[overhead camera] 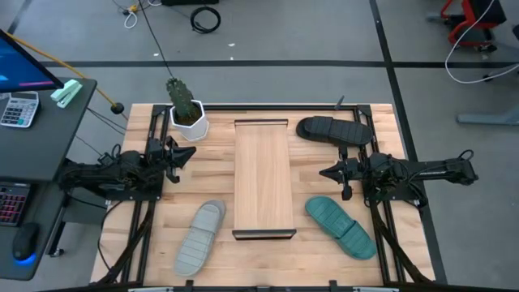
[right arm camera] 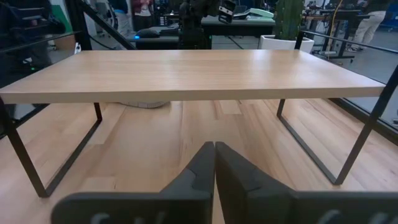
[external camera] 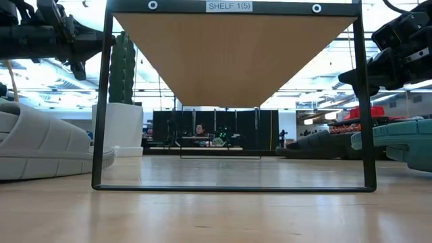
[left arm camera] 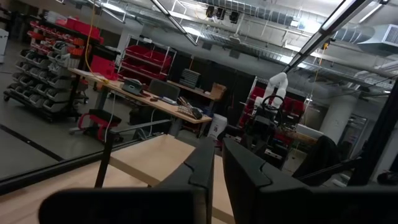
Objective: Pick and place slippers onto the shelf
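Note:
The shelf stands mid-table on dark end rails, a light-wood board with nothing on it; it also shows in the low view and the right wrist view. The light grey slipper lies sole-down near the table's near-left corner. The teal slipper lies near-right of the shelf. The black slipper lies far-right of it. My left gripper hovers left of the shelf, its fingers all but together. My right gripper hovers right of the shelf, shut and holding nothing.
A cactus in a white pot stands at the table's far-left, just beyond my left gripper. A desk with a calculator and keyboard sits off the table's left. Bare slatted tabletop lies between the shelf and the right-hand slippers.

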You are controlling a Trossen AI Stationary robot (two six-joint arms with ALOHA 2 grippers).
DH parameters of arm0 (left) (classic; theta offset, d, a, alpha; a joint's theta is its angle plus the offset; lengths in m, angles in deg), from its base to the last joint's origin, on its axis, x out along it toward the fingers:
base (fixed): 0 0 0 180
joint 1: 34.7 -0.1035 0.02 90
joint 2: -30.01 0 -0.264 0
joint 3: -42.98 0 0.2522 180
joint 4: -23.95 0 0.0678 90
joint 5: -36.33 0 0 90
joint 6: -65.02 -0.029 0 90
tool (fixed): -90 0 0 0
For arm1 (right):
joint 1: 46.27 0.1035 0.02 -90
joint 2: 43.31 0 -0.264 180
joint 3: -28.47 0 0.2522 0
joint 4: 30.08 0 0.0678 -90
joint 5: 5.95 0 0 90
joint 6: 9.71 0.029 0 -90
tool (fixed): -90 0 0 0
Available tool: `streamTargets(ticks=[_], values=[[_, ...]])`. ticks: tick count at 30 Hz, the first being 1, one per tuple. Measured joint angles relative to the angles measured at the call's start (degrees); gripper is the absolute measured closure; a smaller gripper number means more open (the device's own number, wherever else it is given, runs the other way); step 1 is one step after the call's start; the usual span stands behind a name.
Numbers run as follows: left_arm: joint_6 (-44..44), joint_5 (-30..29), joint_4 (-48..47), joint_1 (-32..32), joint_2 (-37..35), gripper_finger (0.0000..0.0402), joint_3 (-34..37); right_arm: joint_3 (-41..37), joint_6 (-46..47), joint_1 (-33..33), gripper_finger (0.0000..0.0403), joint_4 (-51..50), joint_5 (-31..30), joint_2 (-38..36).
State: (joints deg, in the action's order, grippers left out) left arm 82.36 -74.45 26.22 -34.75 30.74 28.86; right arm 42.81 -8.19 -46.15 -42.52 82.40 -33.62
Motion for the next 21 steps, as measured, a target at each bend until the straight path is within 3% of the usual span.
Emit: streamTargets(ticks=[21], values=[[0.00,0.00,0.02,0.02,0.00,0.0365,0.00,-0.01,0.01,0.02,0.0383,0.00,0.01,0.01]])
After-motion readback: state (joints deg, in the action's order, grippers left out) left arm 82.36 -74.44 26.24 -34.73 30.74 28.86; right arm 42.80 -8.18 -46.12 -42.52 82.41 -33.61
